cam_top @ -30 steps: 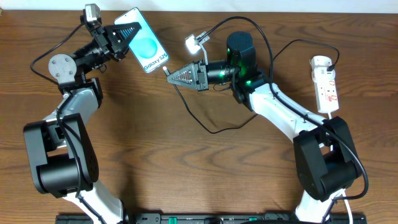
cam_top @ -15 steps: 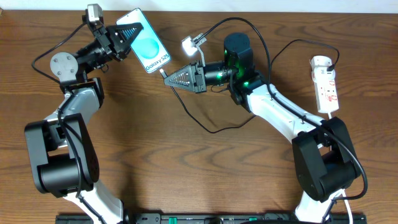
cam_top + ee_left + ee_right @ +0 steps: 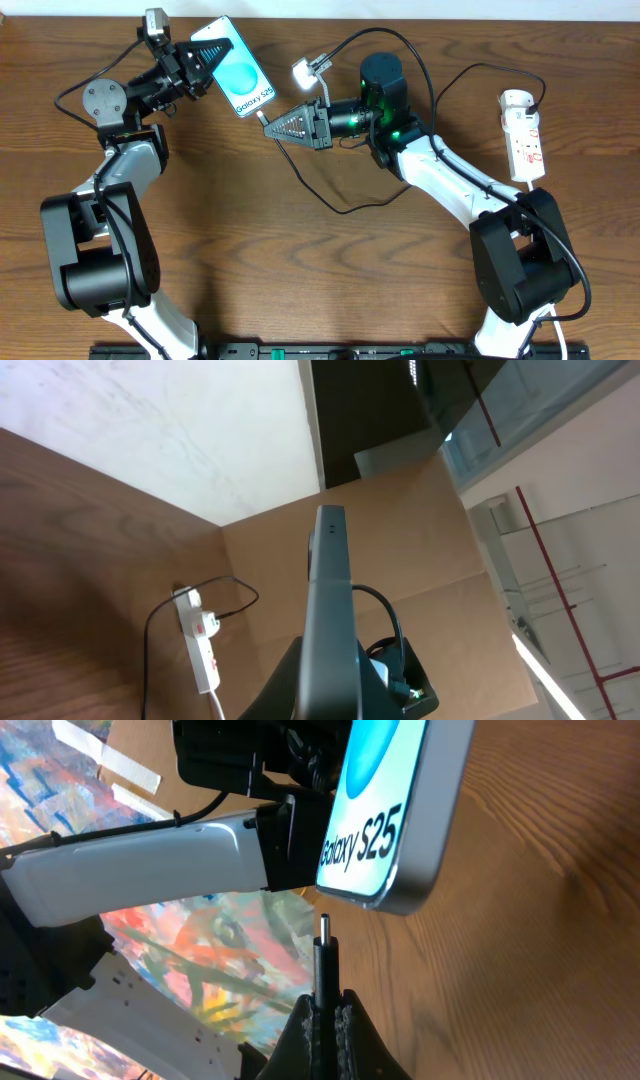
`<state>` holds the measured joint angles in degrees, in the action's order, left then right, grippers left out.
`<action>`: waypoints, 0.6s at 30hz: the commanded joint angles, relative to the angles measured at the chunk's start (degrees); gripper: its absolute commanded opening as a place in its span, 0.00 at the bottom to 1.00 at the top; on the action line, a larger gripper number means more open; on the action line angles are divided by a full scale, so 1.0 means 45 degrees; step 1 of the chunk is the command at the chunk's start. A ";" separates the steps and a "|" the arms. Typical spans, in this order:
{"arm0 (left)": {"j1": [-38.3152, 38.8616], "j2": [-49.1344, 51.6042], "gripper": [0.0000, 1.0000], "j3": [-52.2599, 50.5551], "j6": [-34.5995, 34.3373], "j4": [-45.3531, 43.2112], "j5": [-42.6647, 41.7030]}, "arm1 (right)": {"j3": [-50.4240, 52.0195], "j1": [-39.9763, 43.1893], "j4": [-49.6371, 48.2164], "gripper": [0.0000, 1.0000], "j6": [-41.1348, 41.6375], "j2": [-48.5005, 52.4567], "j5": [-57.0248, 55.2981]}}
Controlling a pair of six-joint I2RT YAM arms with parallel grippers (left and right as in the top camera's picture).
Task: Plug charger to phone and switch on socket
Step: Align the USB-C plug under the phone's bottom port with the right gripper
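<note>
The phone (image 3: 238,71), turquoise screen up, is held off the table at the back left, with my left gripper (image 3: 206,58) shut on its far end. In the left wrist view the phone (image 3: 329,600) shows edge-on between the jaws. My right gripper (image 3: 274,124) is shut on the charger's connector tip (image 3: 263,116), which points at the phone's near end with a small gap. The right wrist view shows the tip (image 3: 323,948) just below the phone's bottom edge (image 3: 400,870). The charger cable (image 3: 340,208) loops across the table. The white socket (image 3: 523,135) lies at the far right.
A black cylindrical object (image 3: 382,72) is part of the right arm. The socket's thick white cord (image 3: 540,200) runs down past the right arm's base. A cardboard wall (image 3: 420,560) rises behind the table.
My right gripper has moved left with the connector tip, closing in on the phone's near end. The left gripper has shifted the phone slightly to the right.
</note>
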<state>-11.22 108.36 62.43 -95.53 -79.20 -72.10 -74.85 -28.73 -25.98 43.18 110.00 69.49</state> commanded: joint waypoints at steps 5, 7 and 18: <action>0.0015 -0.0024 0.07 0.0160 0.0180 0.0355 -0.0223 | -0.0175 -0.0044 -0.0039 0.01 -0.0136 -0.0044 0.0165; 0.0015 -0.0024 0.07 0.0160 0.0180 0.0355 -0.0223 | -0.0175 -0.0044 -0.0039 0.01 -0.0136 -0.0044 0.0165; 0.0015 -0.0024 0.07 0.0160 0.0160 0.0359 -0.0287 | -0.0175 -0.0039 -0.0029 0.01 -0.0277 -0.0044 0.0160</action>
<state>-11.22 108.36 62.43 -95.53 -77.08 -73.14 -74.85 -28.73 -25.98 43.00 110.00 69.52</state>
